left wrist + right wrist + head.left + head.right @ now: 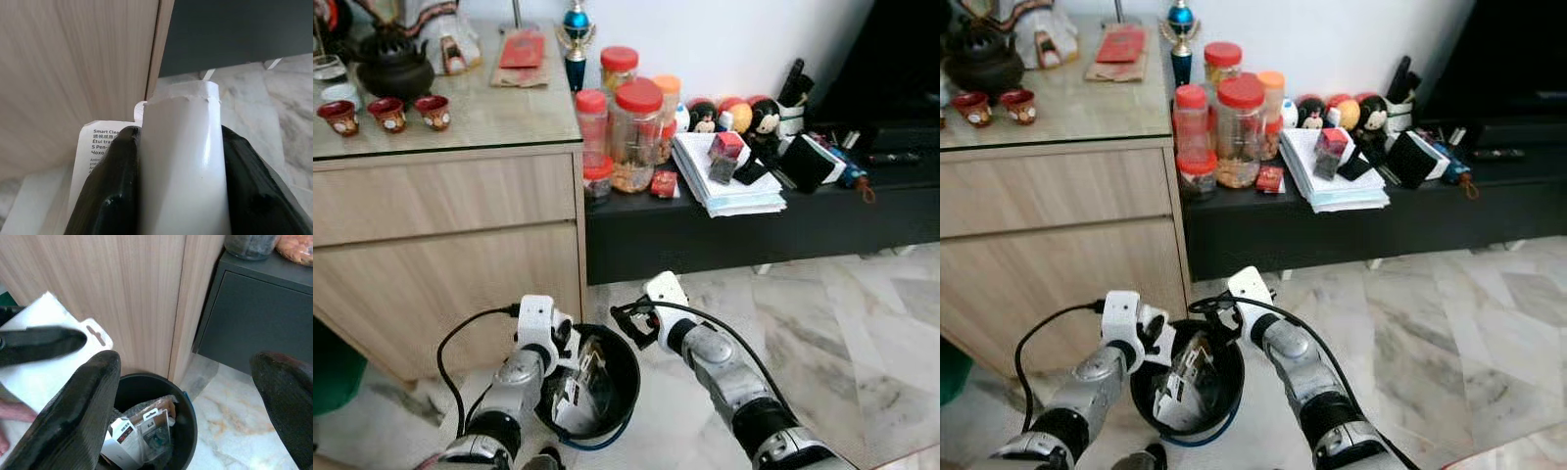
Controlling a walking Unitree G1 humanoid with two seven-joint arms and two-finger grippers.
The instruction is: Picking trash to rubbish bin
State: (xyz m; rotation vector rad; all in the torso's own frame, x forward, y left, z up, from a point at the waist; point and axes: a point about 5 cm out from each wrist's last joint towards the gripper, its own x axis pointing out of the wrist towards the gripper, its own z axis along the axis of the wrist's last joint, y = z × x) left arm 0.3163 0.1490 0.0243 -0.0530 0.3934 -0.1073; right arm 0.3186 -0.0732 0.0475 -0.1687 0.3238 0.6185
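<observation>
Wooden cabinet [440, 245]: we see it at ten o'clock from the bin, standing just behind it; teacups [386, 113] and a dark teapot [391, 64] sit on its glass top.
Black low shelf [754, 230]: at one o'clock from the bin, it carries red-lidded jars [636, 132], a stack of papers [724, 181] and small figurines [734, 113].
Marble floor [822, 323]: it spreads from three o'clock outward.
Rubbish bin [631, 377]: we find this black bin on the floor between our two arms, already holding packaging scraps [142, 431].
Left gripper [178, 196]: its fingers are clamped on a white card package [181, 161], held at the bin's eleven o'clock rim.
Right gripper [188, 406]: its fingers are spread wide with nothing between them, above the bin's one o'clock edge.
</observation>
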